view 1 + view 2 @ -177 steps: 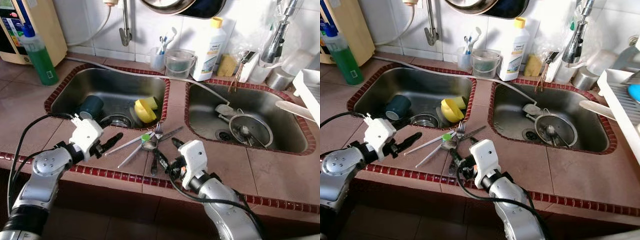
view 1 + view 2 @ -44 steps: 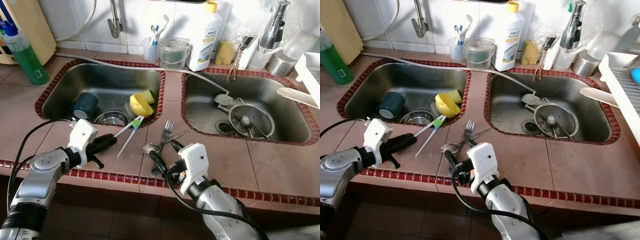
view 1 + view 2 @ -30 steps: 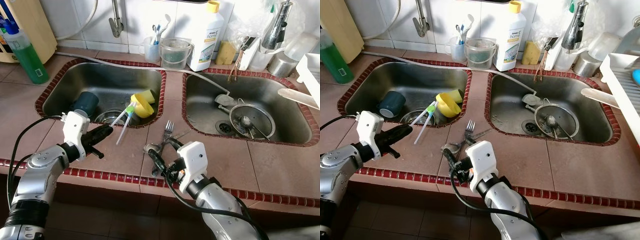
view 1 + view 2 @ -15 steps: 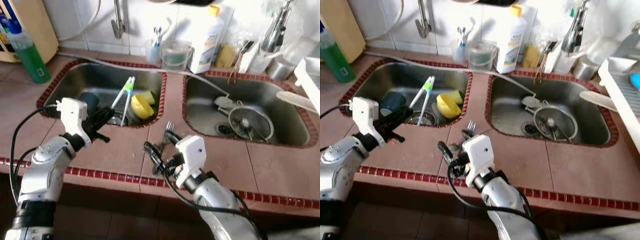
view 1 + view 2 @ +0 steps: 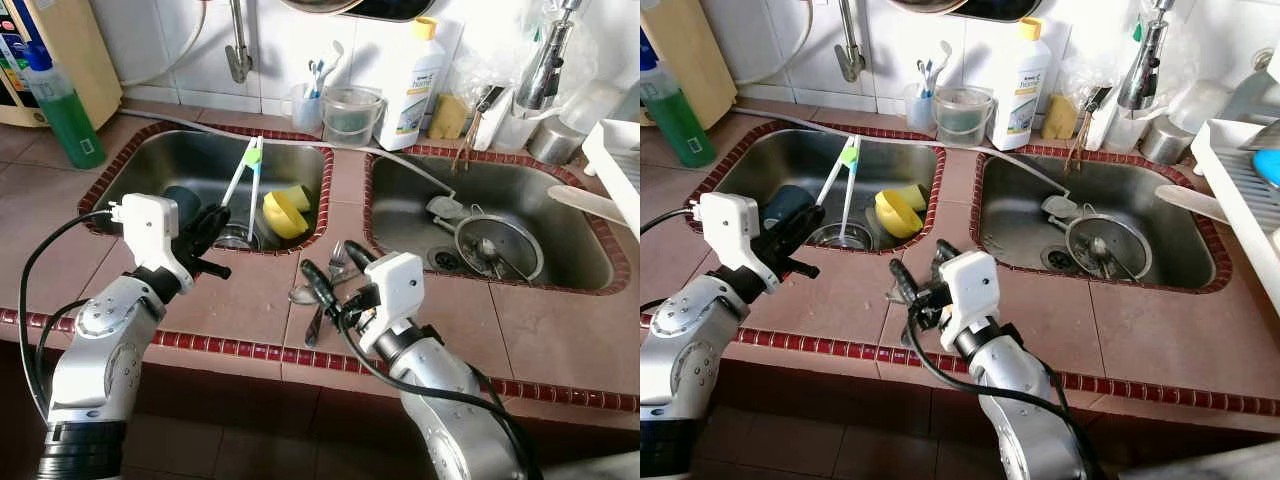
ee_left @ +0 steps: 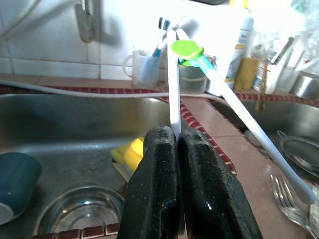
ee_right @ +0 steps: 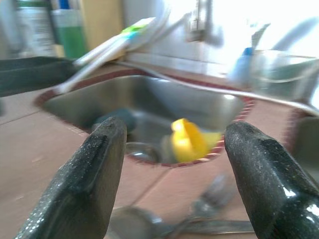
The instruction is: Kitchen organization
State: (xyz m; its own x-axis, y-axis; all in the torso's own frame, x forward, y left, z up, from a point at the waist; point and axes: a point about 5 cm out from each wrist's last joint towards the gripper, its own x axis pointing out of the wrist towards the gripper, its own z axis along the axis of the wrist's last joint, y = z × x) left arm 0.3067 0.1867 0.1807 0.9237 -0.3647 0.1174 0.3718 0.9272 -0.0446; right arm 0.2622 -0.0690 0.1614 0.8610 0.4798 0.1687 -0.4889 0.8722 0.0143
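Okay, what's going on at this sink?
The left gripper is shut on a pair of white training chopsticks joined by a green clip, holding them tilted up over the left sink. The right gripper is open, hovering above a fork and spoon lying on the counter between the two sinks. A yellow cup and a dark mug sit in the left sink.
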